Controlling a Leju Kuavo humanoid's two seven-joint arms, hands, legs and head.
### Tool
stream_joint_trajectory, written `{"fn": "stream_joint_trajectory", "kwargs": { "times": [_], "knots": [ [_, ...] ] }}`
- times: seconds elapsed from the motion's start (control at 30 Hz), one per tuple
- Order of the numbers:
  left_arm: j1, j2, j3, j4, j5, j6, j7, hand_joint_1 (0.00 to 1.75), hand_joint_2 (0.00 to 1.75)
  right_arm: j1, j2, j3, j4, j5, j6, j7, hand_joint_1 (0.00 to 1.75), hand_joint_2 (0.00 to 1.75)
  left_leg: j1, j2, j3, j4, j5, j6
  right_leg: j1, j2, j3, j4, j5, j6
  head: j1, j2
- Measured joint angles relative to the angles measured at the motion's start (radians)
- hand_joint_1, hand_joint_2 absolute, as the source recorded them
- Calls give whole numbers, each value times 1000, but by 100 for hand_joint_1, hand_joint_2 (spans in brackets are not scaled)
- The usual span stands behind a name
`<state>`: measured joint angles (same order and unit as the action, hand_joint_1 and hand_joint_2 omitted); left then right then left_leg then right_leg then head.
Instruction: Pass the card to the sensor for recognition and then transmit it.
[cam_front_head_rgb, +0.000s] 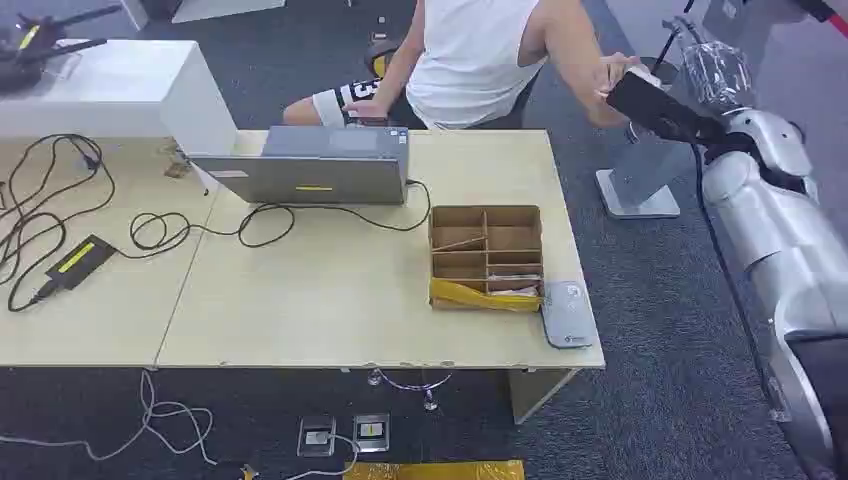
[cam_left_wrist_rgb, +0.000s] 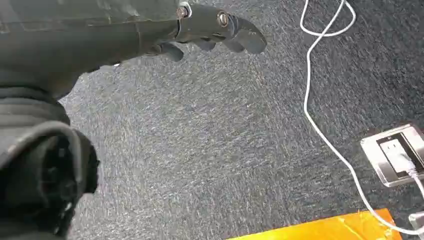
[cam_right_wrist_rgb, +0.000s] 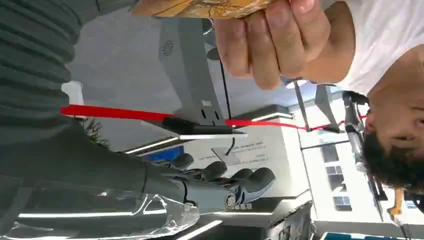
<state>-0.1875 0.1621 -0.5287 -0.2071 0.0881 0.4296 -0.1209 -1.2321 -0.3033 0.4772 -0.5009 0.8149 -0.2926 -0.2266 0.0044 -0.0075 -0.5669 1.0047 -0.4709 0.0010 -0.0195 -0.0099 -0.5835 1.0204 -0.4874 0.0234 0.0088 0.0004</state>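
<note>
Right hand (cam_right_wrist_rgb: 220, 182), raised off the tabletop's right end: dark fingers (cam_right_wrist_rgb: 260, 177) spread, holding nothing. Just beside it, the person's hand (cam_right_wrist_rgb: 270, 40) grips the orange printed card (cam_right_wrist_rgb: 200, 7); whether the thumb still touches the card I cannot tell. Left hand (cam_left_wrist_rgb: 215, 30) hangs over grey carpet, fingers loosely curled, nothing in them.

Judgement: handover step. Keep the arm steady and leave the fingers apart until the card is clear.

On the pale wood tabletop (cam_front_head_rgb: 300, 310): grey flat card sensor (cam_front_head_rgb: 568, 315) beside the compartmented cardboard box (cam_front_head_rgb: 486, 255). Sensor logo too small to read.
</note>
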Motion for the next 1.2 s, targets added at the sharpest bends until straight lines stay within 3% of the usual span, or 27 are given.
{"fn": "stream_joint_trajectory", "kwargs": {
  "times": [0.23,0.27,0.3,0.4,1.2],
  "knots": [
    [-4,1,0,0,-5,-6,10,0,0,0,2,10,17,-14,-5,-7,0,175,0,0,0,0,0,0,0,1,0,0,0,0,0,0],
    [-4,3,0,0,-5,-10,10,0,0,0,2,12,19,-15,-5,-8,40,175,0,0,0,0,0,0,0,1,0,0,0,0,0,0],
    [-4,3,0,0,-6,-10,10,0,0,0,2,15,21,-15,-5,-9,162,175,0,0,0,0,0,0,0,1,0,0,0,0,0,0],
    [-4,6,0,0,-7,-10,10,0,0,0,3,19,26,-19,-5,-11,175,175,0,0,0,0,0,0,0,1,0,0,0,0,0,0],
    [-3,11,-4,0,-10,-11,11,0,0,-1,7,47,32,-36,8,-35,175,175,0,0,0,0,0,0,0,1,0,0,0,0,0,0]
  ]
}}
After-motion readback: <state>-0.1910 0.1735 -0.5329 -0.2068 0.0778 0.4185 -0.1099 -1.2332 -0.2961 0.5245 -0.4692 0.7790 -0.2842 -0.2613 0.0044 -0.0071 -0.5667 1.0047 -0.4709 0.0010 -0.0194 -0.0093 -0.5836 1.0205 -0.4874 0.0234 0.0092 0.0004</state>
